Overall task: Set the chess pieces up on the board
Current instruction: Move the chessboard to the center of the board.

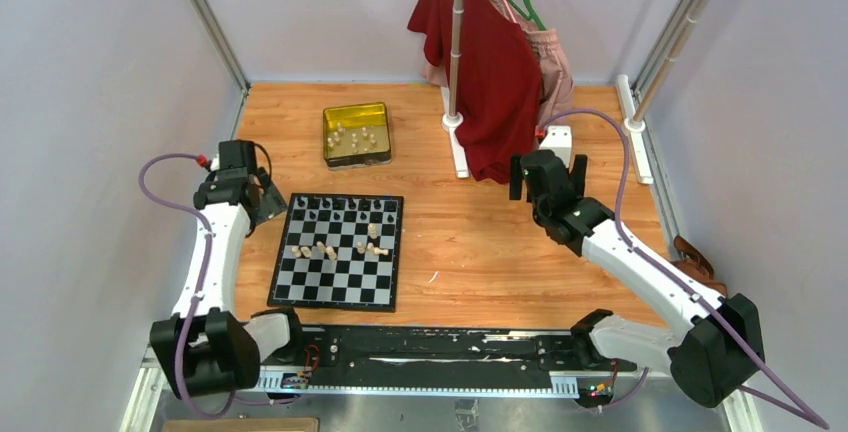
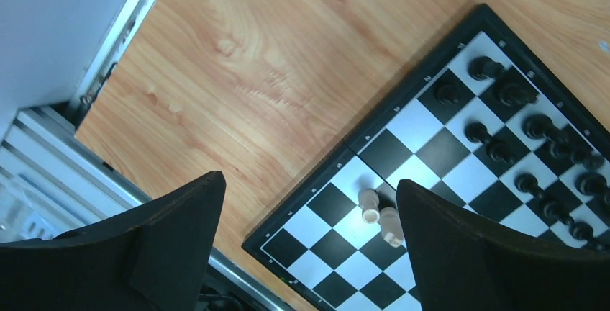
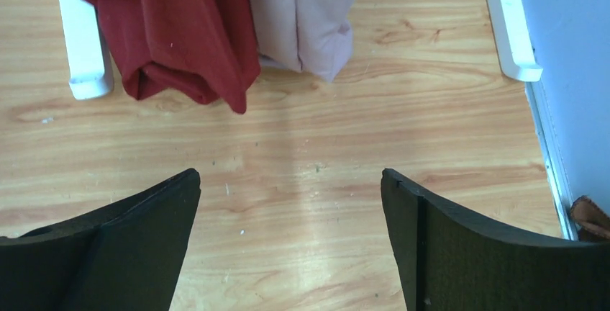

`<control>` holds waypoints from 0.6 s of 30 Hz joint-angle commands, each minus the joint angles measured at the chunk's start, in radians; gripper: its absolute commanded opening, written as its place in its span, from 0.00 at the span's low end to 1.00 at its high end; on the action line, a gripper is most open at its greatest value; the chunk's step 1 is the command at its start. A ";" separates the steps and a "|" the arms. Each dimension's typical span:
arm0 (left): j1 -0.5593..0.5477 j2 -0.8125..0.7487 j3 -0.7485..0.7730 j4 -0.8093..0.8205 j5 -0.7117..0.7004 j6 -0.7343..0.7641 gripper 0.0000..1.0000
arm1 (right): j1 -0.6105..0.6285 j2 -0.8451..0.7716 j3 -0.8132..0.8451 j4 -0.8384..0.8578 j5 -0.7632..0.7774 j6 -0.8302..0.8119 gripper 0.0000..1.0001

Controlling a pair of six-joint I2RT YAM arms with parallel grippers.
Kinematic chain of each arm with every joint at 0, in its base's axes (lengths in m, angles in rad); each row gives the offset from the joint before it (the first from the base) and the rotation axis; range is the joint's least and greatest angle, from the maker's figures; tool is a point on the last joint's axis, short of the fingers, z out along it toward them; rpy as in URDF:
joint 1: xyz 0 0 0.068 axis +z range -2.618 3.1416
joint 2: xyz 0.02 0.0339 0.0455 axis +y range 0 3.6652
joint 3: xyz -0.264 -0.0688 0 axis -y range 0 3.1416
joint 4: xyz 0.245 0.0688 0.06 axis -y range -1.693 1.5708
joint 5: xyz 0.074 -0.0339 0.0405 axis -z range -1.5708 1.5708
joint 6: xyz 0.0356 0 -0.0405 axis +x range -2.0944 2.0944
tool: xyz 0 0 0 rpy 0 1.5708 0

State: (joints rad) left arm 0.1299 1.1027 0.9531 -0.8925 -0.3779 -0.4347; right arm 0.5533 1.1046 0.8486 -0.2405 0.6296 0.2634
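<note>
Up at the far side of the desk (image 1: 500, 242) sits the gold tin (image 1: 357, 160), lid off, with a handful of pale chessmen (image 1: 355, 137) clustered inside it; how many is too fine to count. Just this side of it lies the board (image 1: 330, 287), flat on the wood left of centre, its edges running nearly square with the desk's near edge and only slightly skewed. The black pieces (image 1: 345, 208) stand lined up in two rows along the far edge, the rows running left to right. Across the middle ranks there's a scatter of pale pieces (image 1: 325, 249) in no order. One near the right of the group looks tipped on its side, long axis lying across the board, and the others look upright. The left hand (image 1: 262, 200) is by the board's far left corner, fingers spread wide with nothing between them. Its own camera looks down past the fingertips (image 2: 208, 196) at the board's edge and two pale pieces close beside the right finger. The right hand (image 1: 548, 167) is well off to the right, apart from the board, near the foot of the rack (image 1: 458, 42). Its jaws are wide too and empty, over bare wood. From that rack hang a red shirt (image 1: 490, 72) and a pink garment (image 1: 553, 67).
</note>
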 commanded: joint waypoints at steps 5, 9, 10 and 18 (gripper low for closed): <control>0.185 0.019 -0.059 0.093 0.190 -0.084 0.80 | 0.052 -0.011 -0.079 0.024 0.050 0.086 0.89; 0.225 0.013 -0.148 0.176 0.229 -0.170 0.62 | 0.053 -0.076 -0.162 0.153 -0.022 0.039 0.63; 0.227 0.018 -0.161 0.191 0.227 -0.189 0.57 | 0.051 -0.092 -0.184 0.189 -0.047 0.025 0.56; 0.244 0.089 -0.246 0.313 0.235 -0.295 0.37 | 0.054 -0.068 -0.188 0.212 -0.123 -0.006 0.35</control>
State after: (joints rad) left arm 0.3626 1.1576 0.7383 -0.6849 -0.1715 -0.6514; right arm 0.5949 1.0176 0.6468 -0.0631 0.5457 0.2726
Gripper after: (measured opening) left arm 0.410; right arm 0.384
